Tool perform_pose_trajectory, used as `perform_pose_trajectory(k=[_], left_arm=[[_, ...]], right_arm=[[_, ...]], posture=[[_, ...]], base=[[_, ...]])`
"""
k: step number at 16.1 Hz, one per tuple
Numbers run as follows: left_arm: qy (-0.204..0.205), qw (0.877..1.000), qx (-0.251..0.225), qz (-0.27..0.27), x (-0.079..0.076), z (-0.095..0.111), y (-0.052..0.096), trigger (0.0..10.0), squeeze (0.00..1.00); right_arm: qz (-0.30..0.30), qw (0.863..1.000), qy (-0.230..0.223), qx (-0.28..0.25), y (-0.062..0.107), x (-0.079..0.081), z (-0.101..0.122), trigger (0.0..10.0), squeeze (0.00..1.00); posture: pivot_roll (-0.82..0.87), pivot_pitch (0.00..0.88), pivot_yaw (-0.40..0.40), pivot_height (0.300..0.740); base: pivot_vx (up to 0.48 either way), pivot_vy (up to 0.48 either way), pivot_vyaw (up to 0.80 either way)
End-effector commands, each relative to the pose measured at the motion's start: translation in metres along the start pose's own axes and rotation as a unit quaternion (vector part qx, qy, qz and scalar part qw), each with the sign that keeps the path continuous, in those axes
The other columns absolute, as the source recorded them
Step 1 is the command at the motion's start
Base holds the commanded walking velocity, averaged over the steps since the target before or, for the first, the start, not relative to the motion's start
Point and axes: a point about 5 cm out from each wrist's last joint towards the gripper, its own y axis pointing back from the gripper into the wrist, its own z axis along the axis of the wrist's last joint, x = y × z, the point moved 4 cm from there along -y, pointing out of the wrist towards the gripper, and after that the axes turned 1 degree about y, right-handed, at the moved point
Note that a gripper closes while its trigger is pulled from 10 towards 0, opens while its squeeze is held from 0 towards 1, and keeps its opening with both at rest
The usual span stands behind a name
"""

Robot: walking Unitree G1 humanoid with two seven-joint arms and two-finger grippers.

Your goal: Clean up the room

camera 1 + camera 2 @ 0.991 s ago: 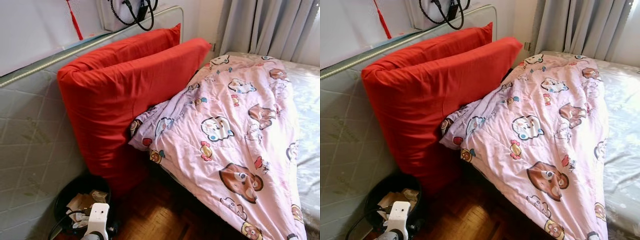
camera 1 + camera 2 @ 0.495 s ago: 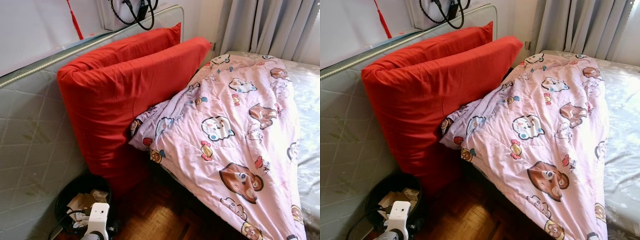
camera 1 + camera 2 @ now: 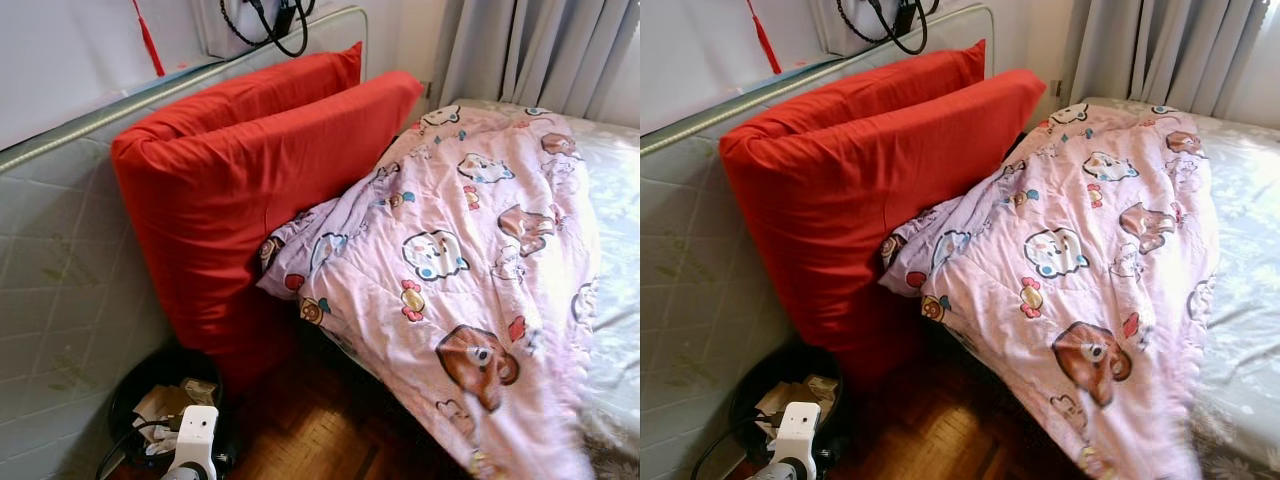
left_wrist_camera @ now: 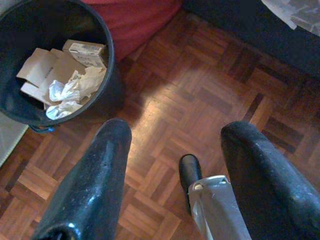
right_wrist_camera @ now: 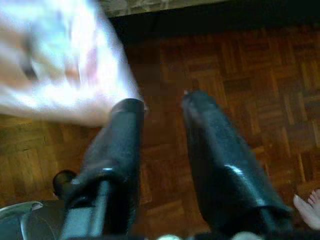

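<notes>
A pink cartoon-print quilt [image 3: 470, 250] lies bunched across the bed, and its lower end [image 3: 520, 440] hangs blurred over the bed's edge toward the floor. A folded red cushion stands against the padded panel [image 3: 60, 290]. My right gripper [image 5: 164, 102] hangs over the parquet with its fingers apart. The blurred quilt corner [image 5: 65, 75] sits right beside one fingertip [image 5: 127, 112], with only floor between the fingers. My left gripper [image 4: 177, 130] is open above the floor near a black bin [image 4: 107, 55] holding paper and cardboard scraps [image 4: 60, 75].
The bin [image 3: 130, 400] stands on the parquet between the padded panel and the red cushion. Grey curtains [image 3: 540, 50] hang behind the bed. Cables [image 3: 270, 25] dangle on the wall above. A person's toes [image 5: 309, 204] rest on the floor near my right gripper.
The quilt's hanging lower end has gone blurred and shifted at the bed's edge. Pillows and bin stay put; the view has drifted only slightly.
</notes>
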Motion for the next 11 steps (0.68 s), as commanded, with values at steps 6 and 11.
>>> perform_pose_trajectory(k=[6, 11], left_arm=[[0.007, 1.0, -0.003, 0.012, 0.008, 0.001, 0.001, 10.0, 0.0], [0.007, 1.0, 0.003, 0.013, 0.009, 0.0, 0.001, 10.0, 0.0]], right_arm=[[0.01, 1.0, -0.011, 0.007, -0.002, 0.001, 0.002, 10.0, 0.99], [0.157, 0.987, 0.022, 0.01, 0.004, 0.06, 0.007, 10.0, 0.0]], posture=[[0.03, 0.014, 0.048, 0.74], [0.03, 0.014, 0.05, 0.74]], base=[[0.0, 0.0, 0.0], [0.0, 0.0, 0.0]])
